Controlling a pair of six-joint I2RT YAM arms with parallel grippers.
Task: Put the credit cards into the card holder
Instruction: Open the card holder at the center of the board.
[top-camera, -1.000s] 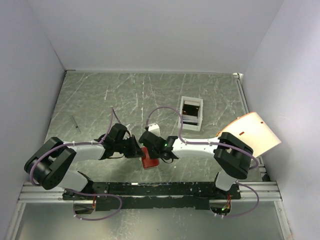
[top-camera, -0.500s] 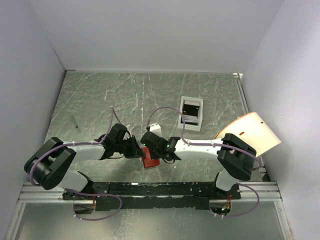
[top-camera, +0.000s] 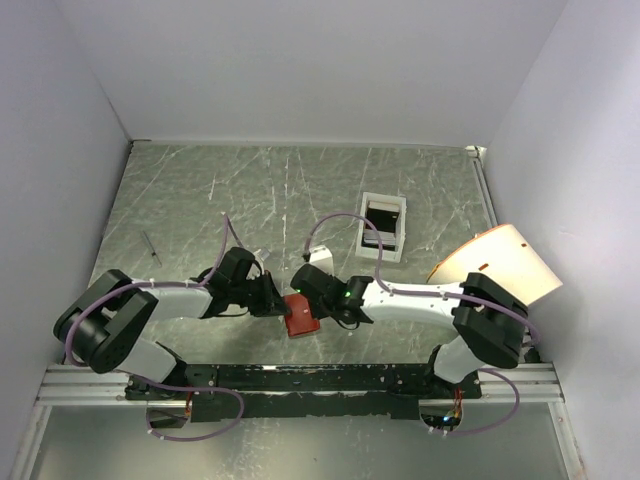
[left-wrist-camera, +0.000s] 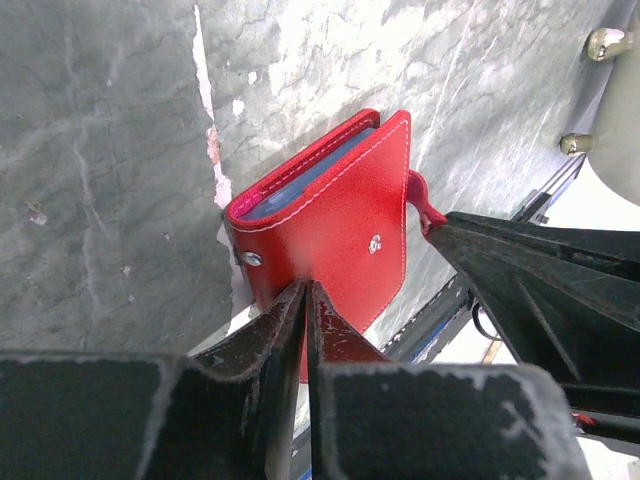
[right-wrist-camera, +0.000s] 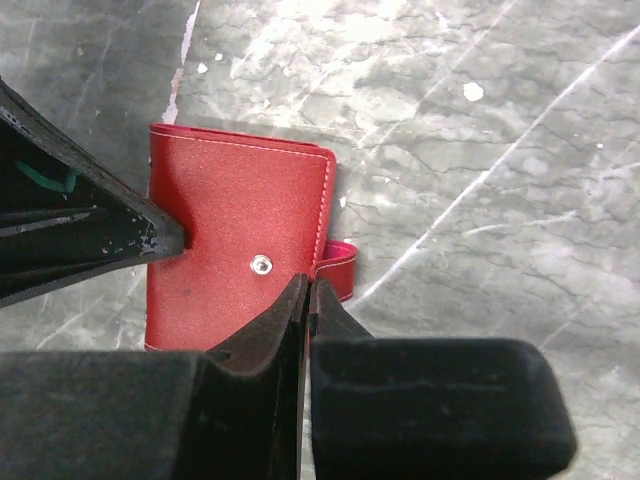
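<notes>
The card holder (top-camera: 299, 315), a small red wallet, lies folded shut on the table between both grippers. Pale blue-grey plastic sleeves (left-wrist-camera: 300, 185) show in its open side. Its snap tab (right-wrist-camera: 338, 265) hangs loose beside it. My left gripper (left-wrist-camera: 306, 287) is shut, its tips resting on the red cover near the spine rivet. My right gripper (right-wrist-camera: 308, 285) is shut too, with its tips at the cover's edge right beside the tab. I cannot tell whether either pinches any leather. Both grippers (top-camera: 272, 298) (top-camera: 318, 290) flank the wallet in the top view.
A white open-topped box (top-camera: 383, 226) with dark flat items inside stands behind the right arm. A pale curved board with an orange edge (top-camera: 500, 265) leans at the right wall. A thin stick (top-camera: 150, 247) lies far left. The black rail (top-camera: 300, 378) runs along the near edge.
My right gripper has closed at the wallet's edge, and the right arm's elbow has shifted to the right. The left gripper and the wallet have stayed put.
</notes>
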